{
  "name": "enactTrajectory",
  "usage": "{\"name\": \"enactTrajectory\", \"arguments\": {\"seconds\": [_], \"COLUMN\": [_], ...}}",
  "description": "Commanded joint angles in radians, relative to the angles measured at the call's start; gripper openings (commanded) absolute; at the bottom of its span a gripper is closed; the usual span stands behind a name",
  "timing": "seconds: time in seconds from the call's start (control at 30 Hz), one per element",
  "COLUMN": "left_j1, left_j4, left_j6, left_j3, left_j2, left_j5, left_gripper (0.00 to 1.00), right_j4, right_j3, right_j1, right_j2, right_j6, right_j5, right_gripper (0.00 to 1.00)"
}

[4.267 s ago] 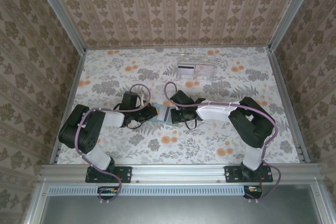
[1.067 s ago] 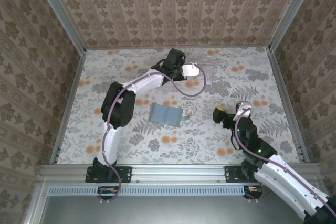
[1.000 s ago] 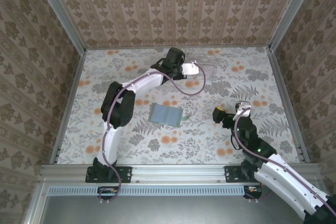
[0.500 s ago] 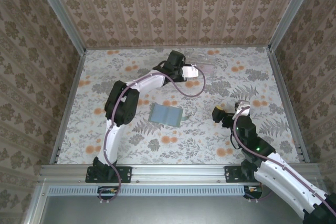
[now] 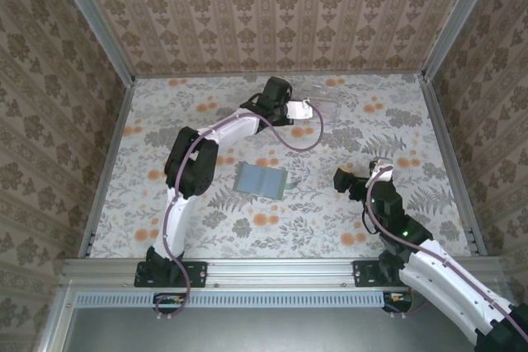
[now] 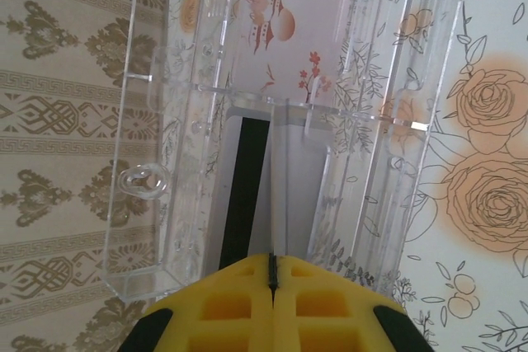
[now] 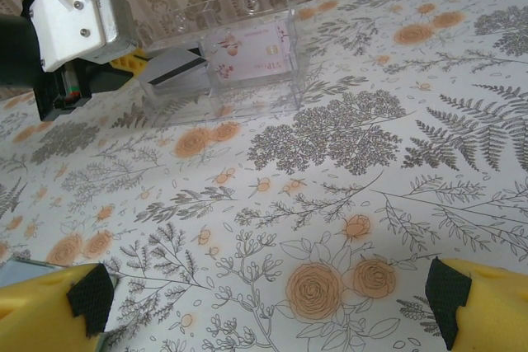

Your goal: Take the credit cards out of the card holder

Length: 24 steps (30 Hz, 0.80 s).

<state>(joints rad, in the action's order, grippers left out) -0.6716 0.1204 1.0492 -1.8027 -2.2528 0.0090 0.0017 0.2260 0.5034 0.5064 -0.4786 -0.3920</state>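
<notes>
From above: stretches the left gripper [image 5: 304, 110] out to the far edge of the tabletop [image 5: 165, 121], clenched over the clear tray [image 5: 328, 105]. Shows the card holder [image 5: 261, 180] lying flat mid-tabletop, well apart from that tray. Holds the right gripper [image 5: 341, 180] near the holder's right side, jaws spread wide, nothing in them. On to the left wrist: pinches a black-striped credit card [image 6: 245, 195] between yellow fingers [image 6: 239, 302], poking it into the tray's near compartment, a pale pink card [image 6: 285, 14] beyond the divider. Over to the right wrist: looks across the tabletop at the tray [image 7: 239, 96], pink card [image 7: 247, 43] lying inside, striped card [image 7: 176, 69] at its left end.
</notes>
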Motion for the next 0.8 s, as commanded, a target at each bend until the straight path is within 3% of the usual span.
{"name": "enactTrajectory", "arguments": {"seconds": [0.0,0.77], "left_j1": [0.009,0.012], "left_j4": [-0.007,-0.064], "left_j6": [0.044,0.120], "left_j3": [-0.025,0.027], "left_j2": [0.004,0.023], "left_j5": [-0.015,-0.050], "left_gripper": [0.00,0.00], "right_j4": [0.026,0.029], "right_j3": [-0.011,-0.013], "right_j1": [-0.006,-0.018], "right_j2": [-0.001,0.008], "right_j6": [-0.017,-0.023], "right_j5": [0.012,0.021], "right_gripper": [1.00,1.00]}}
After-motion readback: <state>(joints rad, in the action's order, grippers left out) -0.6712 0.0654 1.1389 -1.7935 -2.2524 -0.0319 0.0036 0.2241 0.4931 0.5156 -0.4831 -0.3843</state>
